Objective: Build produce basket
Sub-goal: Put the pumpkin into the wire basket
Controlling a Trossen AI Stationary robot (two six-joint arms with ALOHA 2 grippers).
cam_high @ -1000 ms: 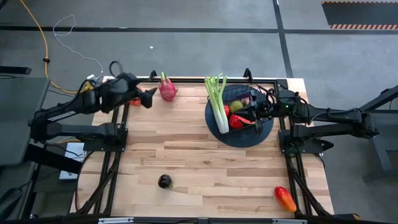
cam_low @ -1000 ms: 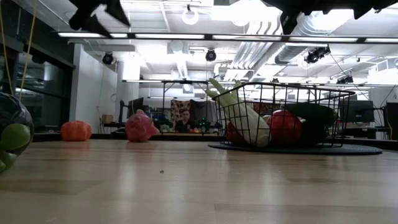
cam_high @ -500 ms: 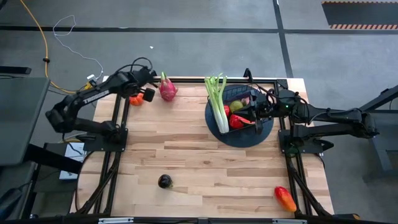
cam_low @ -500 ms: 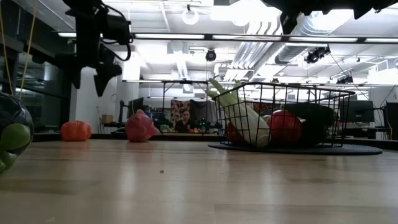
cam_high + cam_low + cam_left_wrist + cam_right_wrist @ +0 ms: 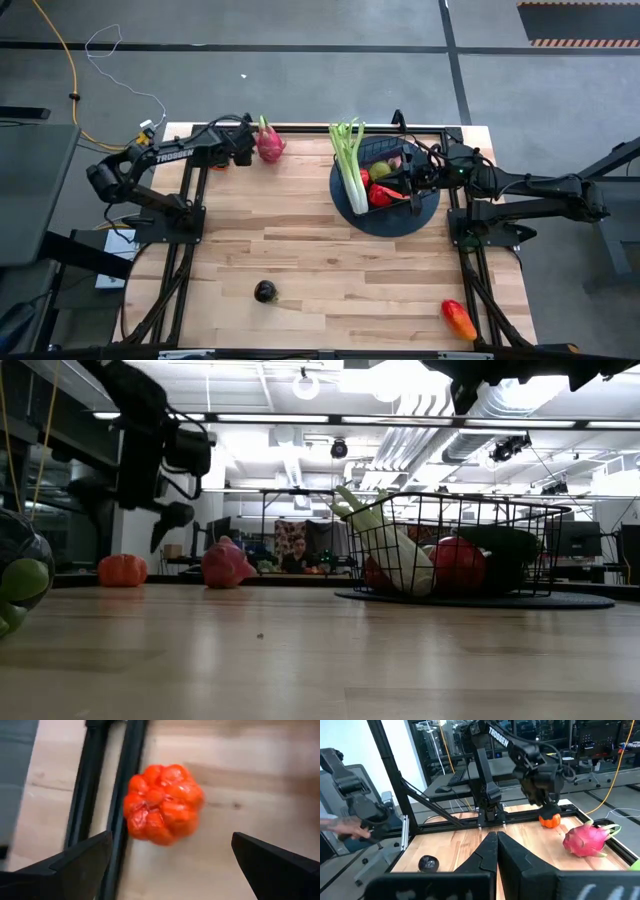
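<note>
Left gripper (image 5: 170, 857) spread wide, hovering over ribbed orange fruit (image 5: 163, 803) at table's (image 5: 330, 270) far-left corner; left wrist view shows fruit right beside the black frame rail (image 5: 120, 805), high view mostly hides it under the arm. Dragon fruit (image 5: 269, 142) just beside, at far edge. Right gripper (image 5: 496, 851) pinched closed, empty, parked over basket (image 5: 392, 176) on round mat (image 5: 432, 212) near far-right corner; celery (image 5: 350, 160), red and green fruits inside. Dark fruit (image 5: 265, 291) near front edge, mango (image 5: 458, 319) at front-right corner. Middle of table open
</note>
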